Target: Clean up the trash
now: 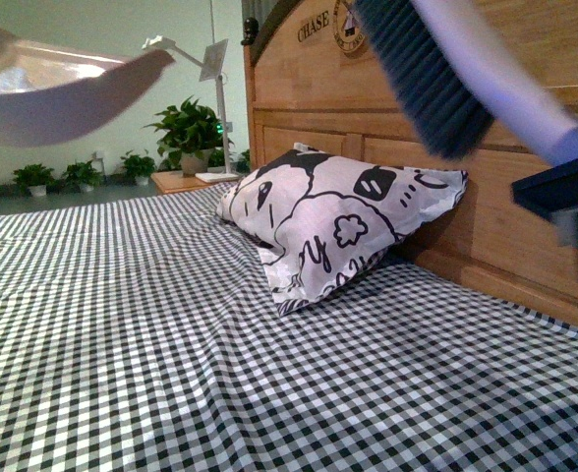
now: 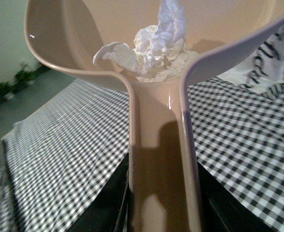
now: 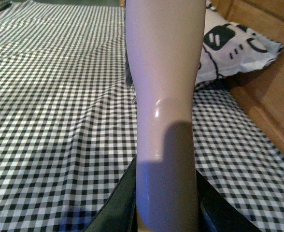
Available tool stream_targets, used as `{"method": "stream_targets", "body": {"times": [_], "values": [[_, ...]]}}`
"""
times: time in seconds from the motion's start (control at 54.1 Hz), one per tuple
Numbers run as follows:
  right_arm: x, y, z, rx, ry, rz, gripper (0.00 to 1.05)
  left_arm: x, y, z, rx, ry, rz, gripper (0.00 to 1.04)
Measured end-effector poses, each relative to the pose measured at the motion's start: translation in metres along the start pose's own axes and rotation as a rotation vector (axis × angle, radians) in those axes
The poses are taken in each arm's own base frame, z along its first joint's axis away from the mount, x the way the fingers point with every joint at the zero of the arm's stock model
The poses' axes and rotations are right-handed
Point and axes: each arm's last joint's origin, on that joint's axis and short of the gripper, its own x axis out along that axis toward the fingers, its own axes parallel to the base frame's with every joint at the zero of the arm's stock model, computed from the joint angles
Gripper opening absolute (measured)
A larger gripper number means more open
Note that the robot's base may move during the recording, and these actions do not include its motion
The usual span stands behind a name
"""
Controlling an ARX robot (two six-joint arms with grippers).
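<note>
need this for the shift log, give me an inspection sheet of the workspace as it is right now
surface: bed under a black-and-white checked sheet, wrinkled, no trash seen lying on it
job's things: white tissue wad sits inside the beige dustpan, which is held off the bed; brush raised in front of the headboard
clutter: cartoon-print pillow leaning on the wooden headboard
grippers: left gripper shut on the dustpan handle; right gripper shut on the brush handle
cables: nothing seen
surroundings: potted plants, white lamp and a bedside table beyond the bed
</note>
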Motion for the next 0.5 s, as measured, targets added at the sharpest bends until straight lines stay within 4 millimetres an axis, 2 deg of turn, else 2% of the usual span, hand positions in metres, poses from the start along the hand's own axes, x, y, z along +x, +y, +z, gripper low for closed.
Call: {"method": "stream_targets", "body": {"times": [0.148,0.24,0.406,0.499], "values": [[-0.041,-0.009,-0.001,0.012,-0.094,-0.046,0.19,-0.031,-0.002,0.016,-0.12,0.016,0.209,0.28],[-0.06,-0.009,-0.003,0.009,-0.131,-0.063,0.19,-0.046,-0.006,0.024,-0.176,0.007,0.267,0.28],[-0.093,-0.007,-0.011,0.003,-0.191,-0.096,0.19,-0.074,-0.028,0.041,-0.246,-0.024,0.325,0.28],[-0.102,-0.008,-0.015,0.004,-0.229,-0.085,0.19,-0.087,-0.045,0.047,-0.272,-0.036,0.317,0.28]]}}
